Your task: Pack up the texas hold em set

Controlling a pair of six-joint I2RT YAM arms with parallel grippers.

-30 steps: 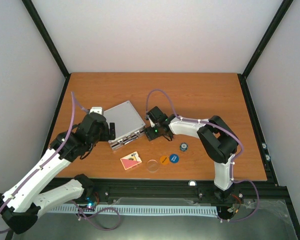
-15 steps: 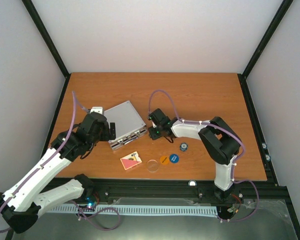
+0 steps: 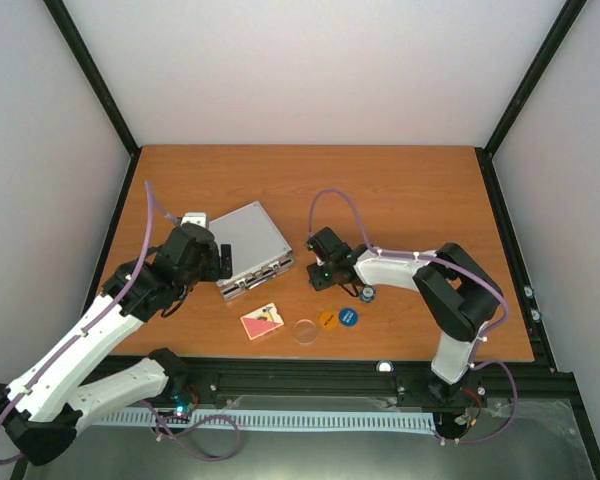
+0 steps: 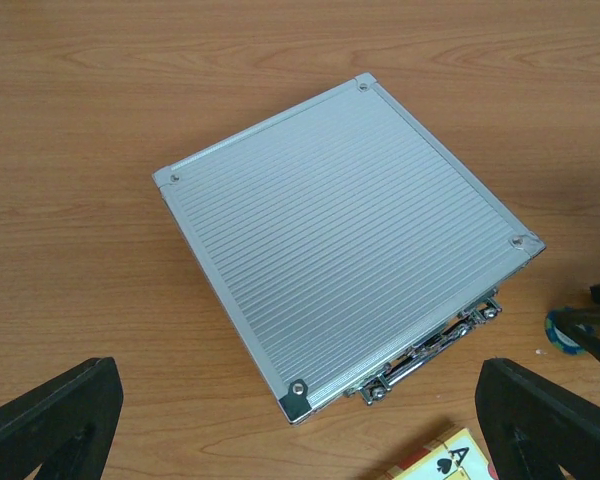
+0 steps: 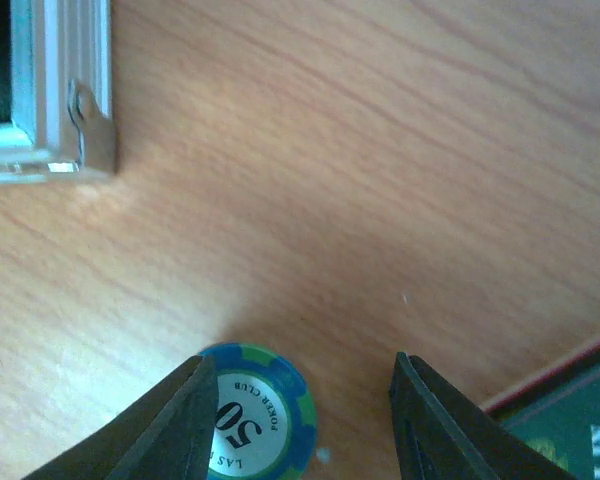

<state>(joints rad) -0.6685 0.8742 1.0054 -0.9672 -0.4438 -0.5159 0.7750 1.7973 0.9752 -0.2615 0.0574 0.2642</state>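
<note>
The small silver ribbed aluminium case [image 3: 248, 243] lies flat and closed, lid up, on the left-centre of the orange-brown wooden table [image 3: 410, 190]. It is close to square, so no long axis stands out. It sits diagonally to the table edges, one corner aimed at the far wall. Its side with the latches and handle faces near-right, towards the loose pieces, and the ribs on the lid run parallel to that side.

The left gripper [image 4: 298, 368] hangs just beside the case's left edge. Its jaws are spread wide and grasp nothing.

The right gripper [image 5: 300, 358] is low over the table, just right of the case's latched corner, with its jaws partly apart. A round poker chip with a blue-and-green rim and a white centre marked 50 [image 5: 252, 425] lies flat between them. It sits against one finger while the other finger stands clear of it, so the chip is not clamped.

A second blue-and-white chip [image 3: 367, 293] lies on the table just beside the right forearm.

The pink card deck [image 3: 261, 321] sits near the front edge, on the near side of the case's latches. Its long axis runs left to right, its right end tilted slightly away, roughly parallel to the latched side. To its right, close together in a row, lie a clear round disc [image 3: 305, 331], an orange disc [image 3: 327, 320] and a blue disc [image 3: 348, 317].
</note>
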